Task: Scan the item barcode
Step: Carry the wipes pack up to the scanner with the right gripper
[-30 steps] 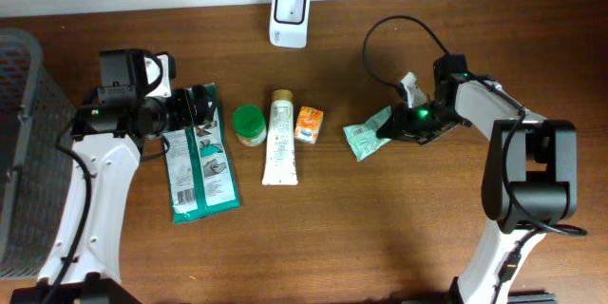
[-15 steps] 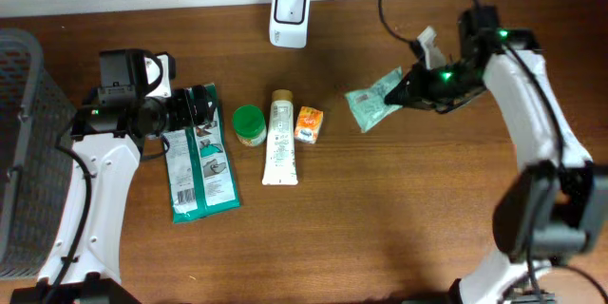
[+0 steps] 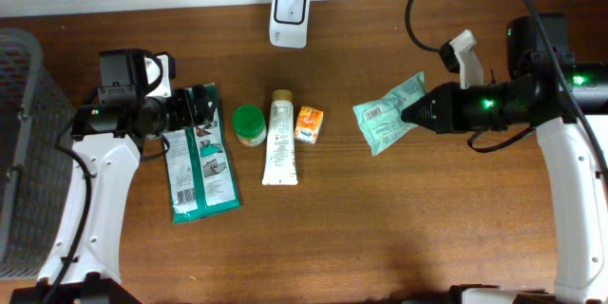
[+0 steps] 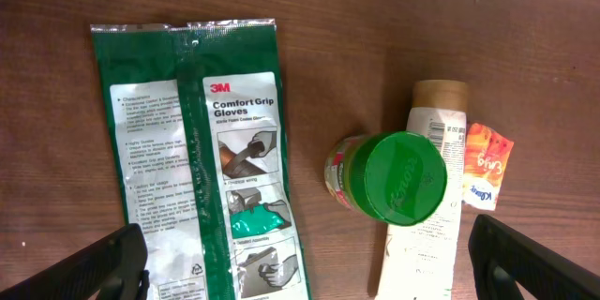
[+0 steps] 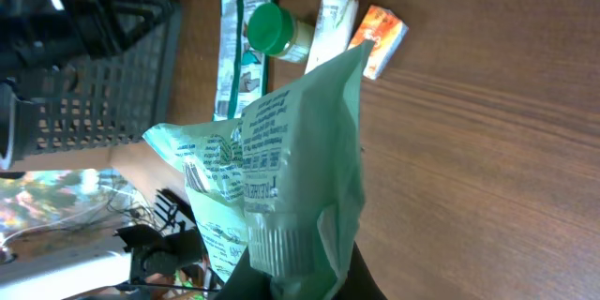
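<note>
Table [image 3: 380, 237] layout matches a second ago except on the right; basket [image 3: 19, 152] at the left edge is untouched. Right arm [image 3: 575, 161] has swung out toward its own side and unfolded, taking the pick with it. Left gripper [image 3: 197, 111] hasn't budged: jaws spread wide over the top of the gloves pack [image 3: 199, 171], holding nothing. Tube [image 3: 281, 138] lies where it was. Pouch [image 3: 385, 125] is the change. A second ago it sat low and crumpled by the fingers; now it reads bigger from overhead, so I take it as lifted, hanging right of the item row and touching none of it. Right gripper [image 3: 418, 114] is pinched tight on its right end. A white label patch faces up, probably the barcode, too small to confirm. Scanner [image 3: 289, 5] sits at the far edge, up-left of the pouch, well apart. Jar [image 3: 249, 123] and sachet [image 3: 309, 123] are unmoved. My read: grasp and lift done, scan not yet. Next, carry the label over and turn it to the scanner window.
</note>
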Action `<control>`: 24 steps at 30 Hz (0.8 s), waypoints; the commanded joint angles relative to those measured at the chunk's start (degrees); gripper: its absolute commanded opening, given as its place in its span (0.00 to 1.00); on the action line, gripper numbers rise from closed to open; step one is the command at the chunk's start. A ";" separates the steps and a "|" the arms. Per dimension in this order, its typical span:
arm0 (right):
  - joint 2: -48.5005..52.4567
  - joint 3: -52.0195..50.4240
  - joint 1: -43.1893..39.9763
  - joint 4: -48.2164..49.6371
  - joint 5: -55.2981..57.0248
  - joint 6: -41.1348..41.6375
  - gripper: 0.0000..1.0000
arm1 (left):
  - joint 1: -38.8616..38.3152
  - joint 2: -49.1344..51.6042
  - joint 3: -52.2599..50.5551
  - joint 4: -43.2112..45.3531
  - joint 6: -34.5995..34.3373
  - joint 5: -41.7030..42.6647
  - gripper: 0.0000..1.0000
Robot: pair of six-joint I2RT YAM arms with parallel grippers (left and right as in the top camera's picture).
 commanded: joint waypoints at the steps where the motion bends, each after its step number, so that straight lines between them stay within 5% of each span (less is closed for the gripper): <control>1: 0.81 1.07 5.27 0.66 5.05 3.32 0.04 | -0.02 -0.22 0.44 0.07 0.92 0.22 0.99; 7: 10.71 6.71 16.90 7.32 16.85 11.91 0.04 | -0.02 -0.22 0.44 0.07 0.92 0.20 1.00; 14: 38.71 42.14 24.28 9.94 42.58 11.74 0.04 | -0.02 -0.22 0.44 0.07 0.92 0.22 0.99; 18: 46.51 44.37 26.53 25.33 57.22 3.17 0.04 | -0.02 -0.22 0.44 0.07 0.92 0.20 1.00; 24: 54.34 44.33 26.97 51.23 59.89 -15.08 0.04 | -0.02 -0.22 0.44 0.07 0.92 0.20 0.99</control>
